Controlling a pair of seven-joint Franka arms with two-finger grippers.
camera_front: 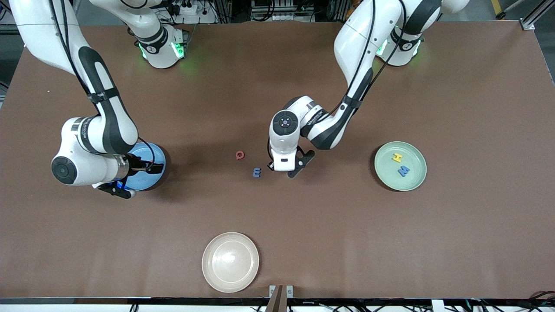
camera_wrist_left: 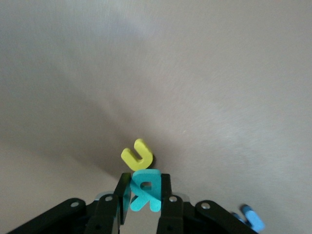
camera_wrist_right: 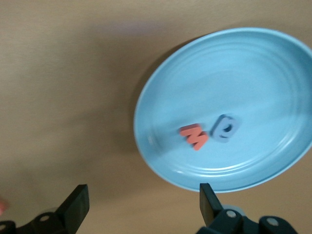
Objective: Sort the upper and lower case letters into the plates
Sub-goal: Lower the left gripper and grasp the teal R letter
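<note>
My left gripper (camera_wrist_left: 144,195) is shut on a teal letter R (camera_wrist_left: 145,191), low over the middle of the table (camera_front: 284,167). A yellow letter (camera_wrist_left: 137,155) lies on the table just past its fingertips. A red letter (camera_front: 239,155) and a blue-grey letter (camera_front: 256,172) lie beside this hand, toward the right arm's end. The mint green plate (camera_front: 416,177) holds a yellow H (camera_front: 397,157) and a blue letter (camera_front: 403,171). My right gripper (camera_wrist_right: 141,204) is open and empty at the edge of the blue plate (camera_wrist_right: 273,63), which holds a red letter (camera_wrist_right: 194,136) and a blue-grey letter (camera_wrist_right: 224,128).
A cream-beige plate (camera_front: 230,261) stands empty near the table's edge closest to the front camera. The right arm's hand covers part of the blue plate (camera_front: 149,156) in the front view. A blue letter (camera_wrist_left: 252,219) shows beside the left gripper's fingers.
</note>
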